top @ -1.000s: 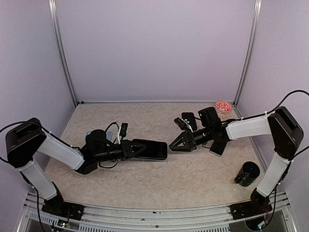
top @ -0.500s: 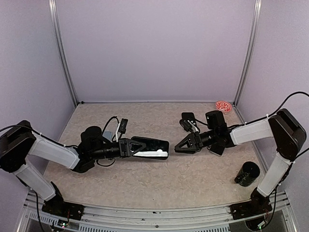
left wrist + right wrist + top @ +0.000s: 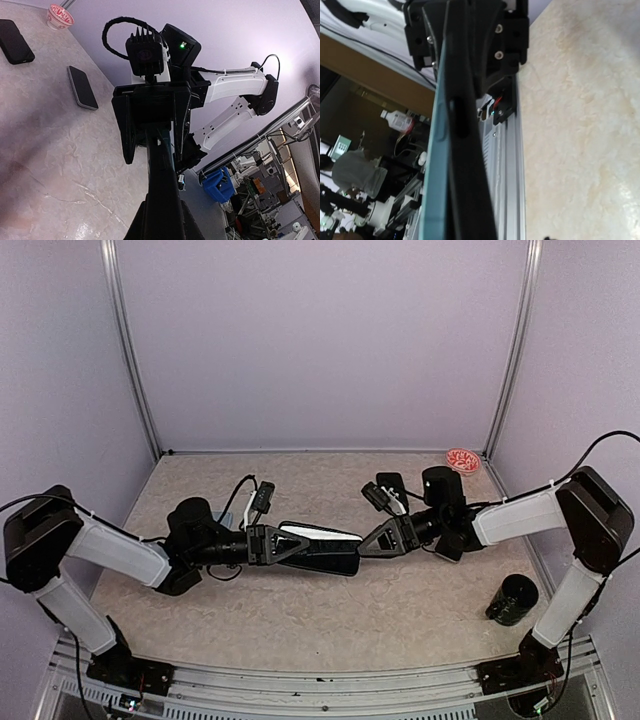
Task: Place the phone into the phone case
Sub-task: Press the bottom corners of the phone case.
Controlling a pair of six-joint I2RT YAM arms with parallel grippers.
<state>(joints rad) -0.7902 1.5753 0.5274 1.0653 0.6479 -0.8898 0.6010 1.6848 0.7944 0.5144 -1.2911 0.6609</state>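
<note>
Above the middle of the table, my left gripper (image 3: 298, 544) is shut on one end of a black phone (image 3: 325, 550), held on edge. In the left wrist view the phone (image 3: 162, 190) runs edge-on away from my fingers. A pale teal phone case (image 3: 434, 165) lies along one face of the black phone (image 3: 467, 150). How far the phone sits in the case is hard to tell. My right gripper (image 3: 365, 540) meets the phone's far end. Its jaws stand apart on either side of that end, with gaps showing in the left wrist view.
Two other black phone-like slabs lie on the table, one at the back (image 3: 390, 486) and one under my right arm (image 3: 452, 540). A red-patterned bowl (image 3: 462, 460) sits in the back right corner. A black cylinder (image 3: 513, 600) stands near the right arm's base.
My left gripper has turned the phone a little and raised it. My right gripper has risen a little and now straddles the phone's far end.
</note>
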